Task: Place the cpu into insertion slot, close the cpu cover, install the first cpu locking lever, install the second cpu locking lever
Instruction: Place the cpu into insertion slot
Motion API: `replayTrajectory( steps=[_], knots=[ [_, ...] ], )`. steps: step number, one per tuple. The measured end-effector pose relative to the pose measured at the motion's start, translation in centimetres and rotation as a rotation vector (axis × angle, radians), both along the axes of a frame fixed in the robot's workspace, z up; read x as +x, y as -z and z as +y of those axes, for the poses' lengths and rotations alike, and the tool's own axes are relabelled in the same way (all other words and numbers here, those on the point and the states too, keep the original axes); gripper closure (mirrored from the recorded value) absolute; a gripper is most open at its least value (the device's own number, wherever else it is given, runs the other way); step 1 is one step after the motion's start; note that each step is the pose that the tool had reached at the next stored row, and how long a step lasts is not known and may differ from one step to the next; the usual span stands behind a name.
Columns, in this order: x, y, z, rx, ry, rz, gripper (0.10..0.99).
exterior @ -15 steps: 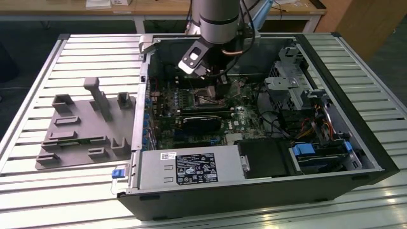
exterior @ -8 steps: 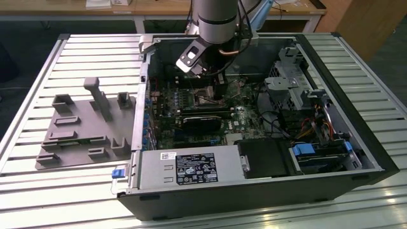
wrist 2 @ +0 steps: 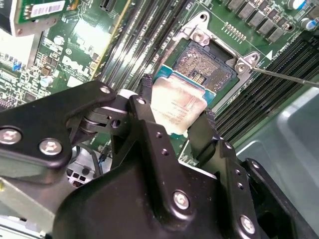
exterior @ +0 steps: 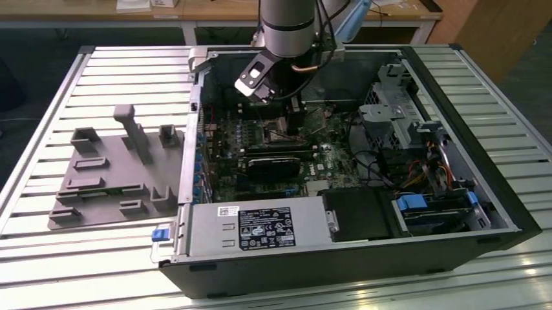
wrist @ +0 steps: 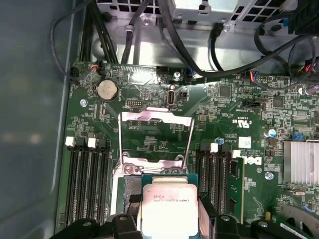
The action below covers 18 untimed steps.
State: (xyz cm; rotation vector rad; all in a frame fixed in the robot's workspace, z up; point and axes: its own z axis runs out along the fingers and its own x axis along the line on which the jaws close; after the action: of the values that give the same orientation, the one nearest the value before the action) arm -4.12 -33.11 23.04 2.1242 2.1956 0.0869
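Note:
My gripper (exterior: 274, 97) reaches down into the open computer case (exterior: 448, 213), over the motherboard. In both wrist views its black fingers (wrist 2: 149, 114) are shut on the cpu (wrist 2: 175, 107), a small square chip with a silvery-tan top (wrist: 169, 206), gripped by two opposite edges. The cpu hangs just beside and partly over the insertion slot (wrist 2: 203, 62), whose contact field lies bare; whether the two touch I cannot tell. The cpu cover (wrist: 154, 117), a thin silvery frame with a square window, stands swung open beyond the slot. A thin metal locking lever (wrist 2: 286, 77) juts out unlatched next to the slot.
Black memory slots (wrist: 85, 184) flank the socket on both sides. A black graphics card (exterior: 278, 165) and a power supply box (exterior: 258, 229) lie nearer the case front. Cables (wrist: 219, 55) cross the case wall. A grey fixture plate (exterior: 112, 174) lies on the table at the exterior view's left.

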Motion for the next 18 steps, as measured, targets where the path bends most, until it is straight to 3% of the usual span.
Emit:
replayTrajectory(
  steps=[4, 6, 18],
  knots=[
    [-0.67, 0.3, 0.17, -0.001, 0.0, -0.0302, 0.549],
    [-0.82, 0.51, 0.22, -0.001, 0.0, -0.0381, 0.549],
    [-1.1, 1.11, 1.18, -0.001, 0.041, -0.0386, 0.549]
  ],
)
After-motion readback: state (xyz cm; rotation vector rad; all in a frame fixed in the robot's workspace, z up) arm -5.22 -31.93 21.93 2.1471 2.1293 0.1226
